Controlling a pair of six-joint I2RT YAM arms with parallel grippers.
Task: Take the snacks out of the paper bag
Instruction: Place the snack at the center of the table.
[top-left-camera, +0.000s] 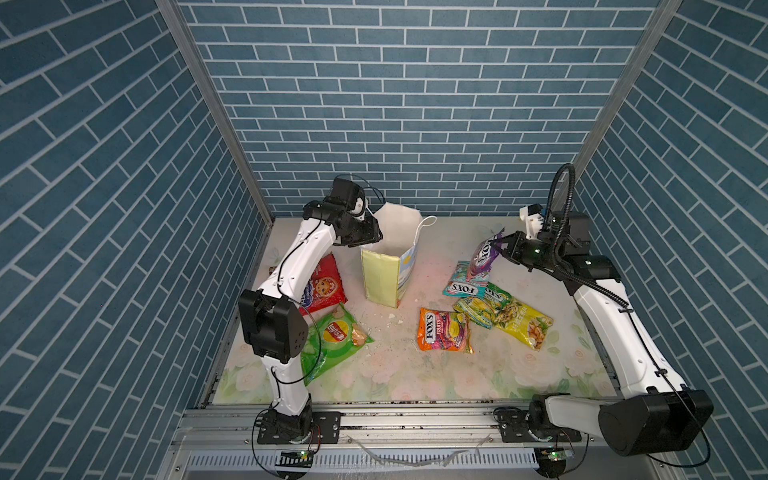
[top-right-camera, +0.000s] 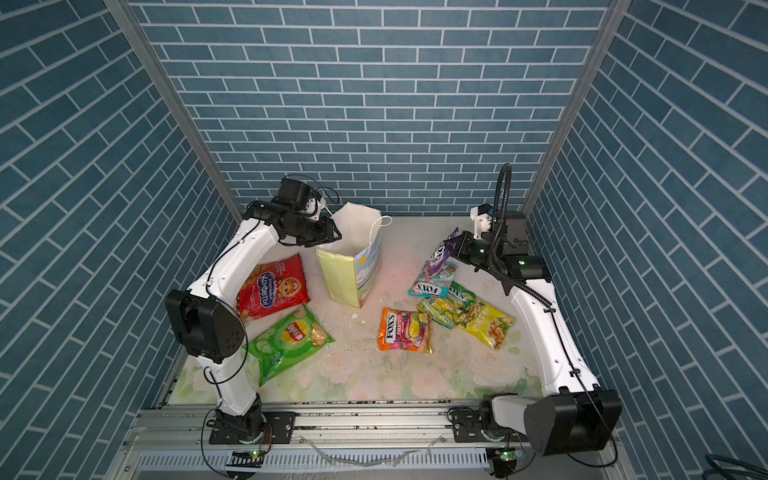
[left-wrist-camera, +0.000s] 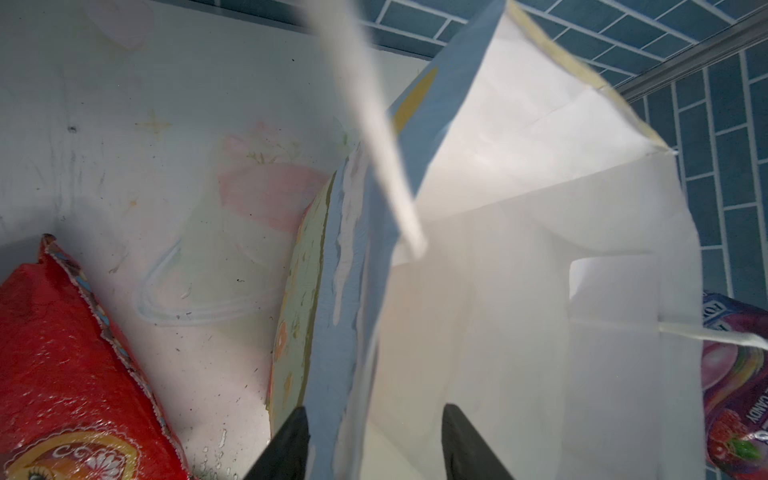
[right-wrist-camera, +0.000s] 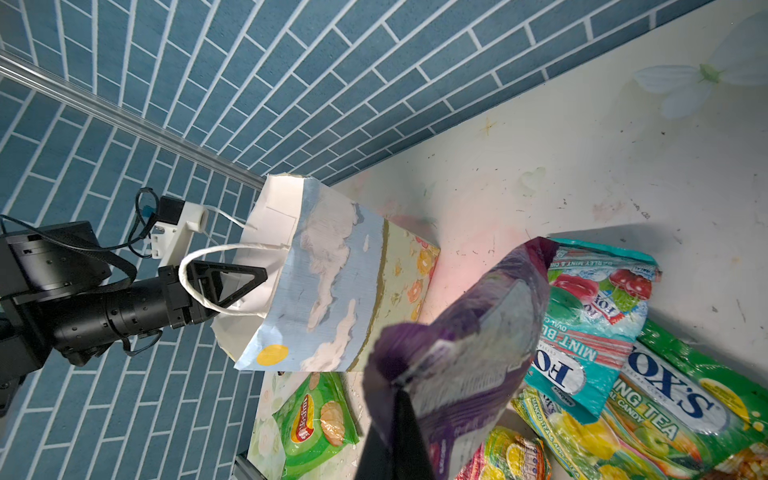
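The paper bag (top-left-camera: 386, 274) (top-right-camera: 340, 278) stands upright at the back middle, mouth open. My left gripper (top-left-camera: 376, 235) (left-wrist-camera: 374, 440) is open at its rim, one finger outside and one inside the near wall (left-wrist-camera: 345, 332). Only white paper shows inside. My right gripper (top-left-camera: 505, 247) (right-wrist-camera: 395, 399) is shut on a purple FOX'S packet (top-left-camera: 484, 257) (right-wrist-camera: 469, 353), hanging over the teal packet (top-left-camera: 461, 284). On the table lie the red bag (top-left-camera: 324, 286), green Lay's (top-left-camera: 332, 345), orange FOX'S (top-left-camera: 442, 330), green-yellow FOX'S (top-left-camera: 484, 307) and a yellow packet (top-left-camera: 525, 326).
Blue brick walls (top-left-camera: 415, 124) close the back and both sides. A metal rail (top-left-camera: 415, 419) runs along the front. White crumbs (top-left-camera: 390, 318) lie in front of the bag. A white cord handle (right-wrist-camera: 216, 282) rises from the bag's rim beside my left gripper.
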